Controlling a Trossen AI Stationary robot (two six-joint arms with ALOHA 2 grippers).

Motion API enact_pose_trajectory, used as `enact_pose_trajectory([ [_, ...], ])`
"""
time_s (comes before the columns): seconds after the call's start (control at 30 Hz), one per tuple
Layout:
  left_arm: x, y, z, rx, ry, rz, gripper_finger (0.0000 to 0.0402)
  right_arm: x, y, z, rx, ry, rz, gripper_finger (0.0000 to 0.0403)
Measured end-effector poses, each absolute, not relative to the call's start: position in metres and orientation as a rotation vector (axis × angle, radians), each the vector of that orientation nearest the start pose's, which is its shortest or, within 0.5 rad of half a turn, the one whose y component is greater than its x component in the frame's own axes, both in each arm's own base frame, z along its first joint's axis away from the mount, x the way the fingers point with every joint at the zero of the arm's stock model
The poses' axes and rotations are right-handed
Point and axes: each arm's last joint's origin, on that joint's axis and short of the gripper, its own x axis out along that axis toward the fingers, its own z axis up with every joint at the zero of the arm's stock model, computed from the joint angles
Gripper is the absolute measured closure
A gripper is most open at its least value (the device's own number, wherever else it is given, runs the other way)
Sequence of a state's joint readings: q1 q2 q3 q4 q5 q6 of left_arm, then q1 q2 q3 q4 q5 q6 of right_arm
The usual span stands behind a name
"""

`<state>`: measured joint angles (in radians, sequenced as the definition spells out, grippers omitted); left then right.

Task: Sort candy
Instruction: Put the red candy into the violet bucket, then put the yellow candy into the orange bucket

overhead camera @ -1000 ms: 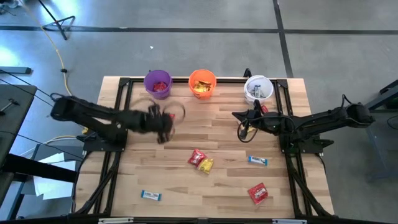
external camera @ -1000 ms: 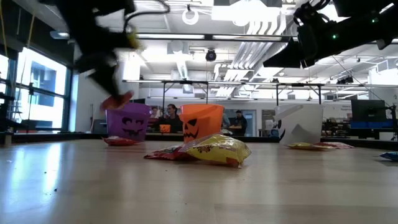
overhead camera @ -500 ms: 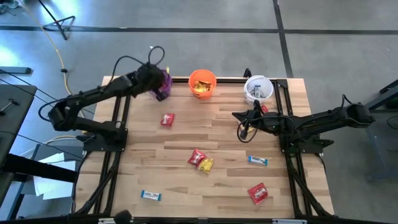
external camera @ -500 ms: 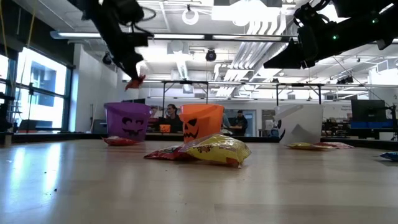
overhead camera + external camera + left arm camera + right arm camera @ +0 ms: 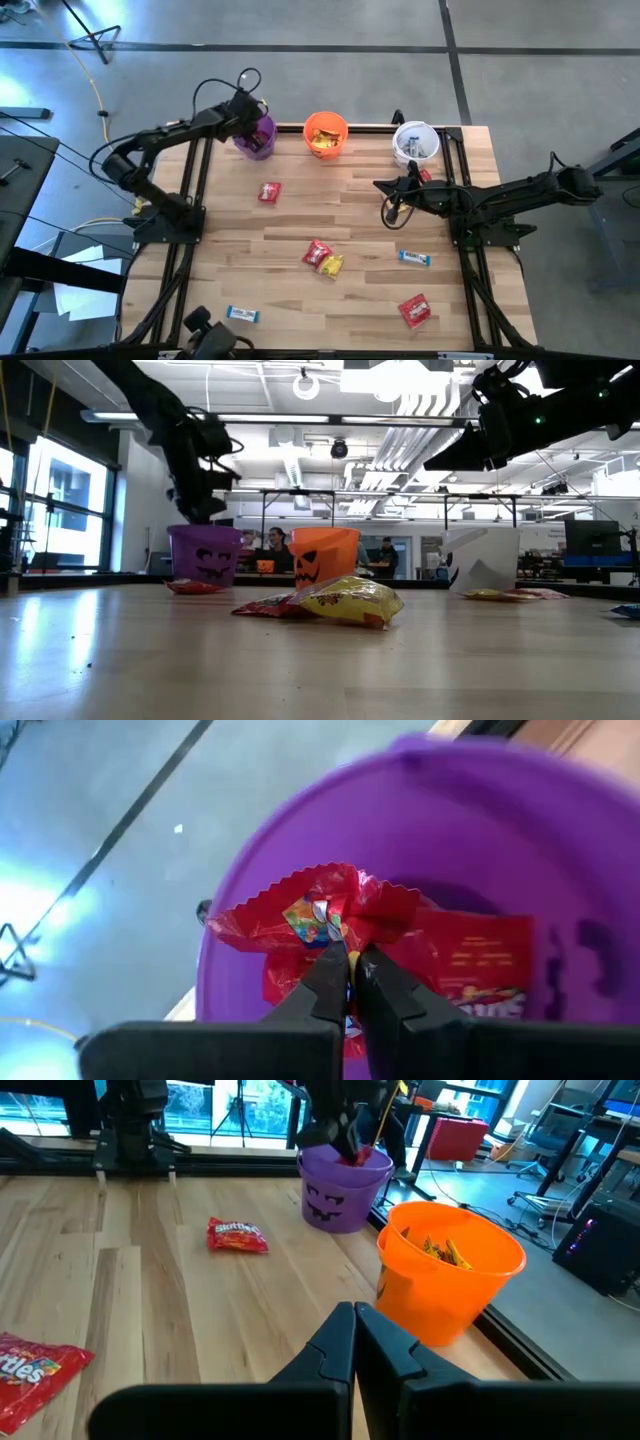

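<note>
— Where was the red packet point(image 5: 335, 915) in relation to the left arm's fingers point(image 5: 347, 968)?

— Pinched between them. The left fingers were closed almost tight on the crinkled middle of the packet, and the packet hung directly over the mouth of the purple bucket point(image 5: 256, 137), with another red packet point(image 5: 478, 965) already lying inside below it. So the thing sat straight ahead of the fingertips, and the bucket floor lay just beyond that.

— Then the coming move turned on what?

— On that vertical line, I'd judge. The packet was inside the rim's outline, so letting go should have dropped it in; no sideways travel looked needed.

— And the right arm?

— Its fingers point(image 5: 354, 1342) were pressed together with nothing between them, hovering mid-bench in front of the white bucket point(image 5: 415, 141). The orange bucket point(image 5: 449, 1277) stood just ahead of them.

— What was left on the bench?

— A red packet point(image 5: 269, 192) near the purple bucket, nearer the left arm. A red-and-yellow pair point(image 5: 323, 258) at the centre, roughly between the arms. A blue-and-white bar point(image 5: 414, 258) and a red packet point(image 5: 415, 310) on the right arm's side, and another bar point(image 5: 241, 314) at the near left edge.
</note>
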<state>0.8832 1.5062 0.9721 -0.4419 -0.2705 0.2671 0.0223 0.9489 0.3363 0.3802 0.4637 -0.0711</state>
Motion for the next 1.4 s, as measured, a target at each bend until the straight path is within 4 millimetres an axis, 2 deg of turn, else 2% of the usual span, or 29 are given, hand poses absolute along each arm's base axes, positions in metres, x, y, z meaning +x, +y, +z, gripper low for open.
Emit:
enact_pose_trajectory([
  [0.23,0.189,0.233,0.208,-0.071,1.137,0.872,0.0358,0.193,-0.009,0.204,-0.134,0.247,-0.427,0.0403],
  [0.4,0.194,0.223,0.224,-0.031,1.075,0.856,0.0311,0.193,-0.008,0.204,-0.133,0.247,-0.421,0.0402],
  [0.57,0.197,0.204,0.242,-0.021,0.977,0.79,0.0274,0.193,-0.008,0.204,-0.132,0.247,-0.408,0.0402],
  [0.7,0.196,0.179,0.241,0.026,0.926,0.735,0.0263,0.194,-0.007,0.205,-0.095,0.235,-0.332,0.0402],
  [0.8,0.197,0.155,0.235,0.061,0.846,0.684,0.0261,0.198,-0.003,0.206,-0.033,0.237,-0.168,0.0402],
  [1.03,0.202,0.087,0.221,0.137,0.6,0.47,0.0261,0.222,0.016,0.181,-0.008,0.393,-0.058,0.0399],
  [1.17,0.201,0.057,0.211,0.161,0.465,0.363,0.0261,0.243,0.034,0.17,-0.024,0.467,0.011,0.0363],
  [1.4,0.198,0.028,0.193,0.121,0.36,0.257,0.0261,0.285,0.054,0.152,-0.028,0.566,0.123,0.0242],
])
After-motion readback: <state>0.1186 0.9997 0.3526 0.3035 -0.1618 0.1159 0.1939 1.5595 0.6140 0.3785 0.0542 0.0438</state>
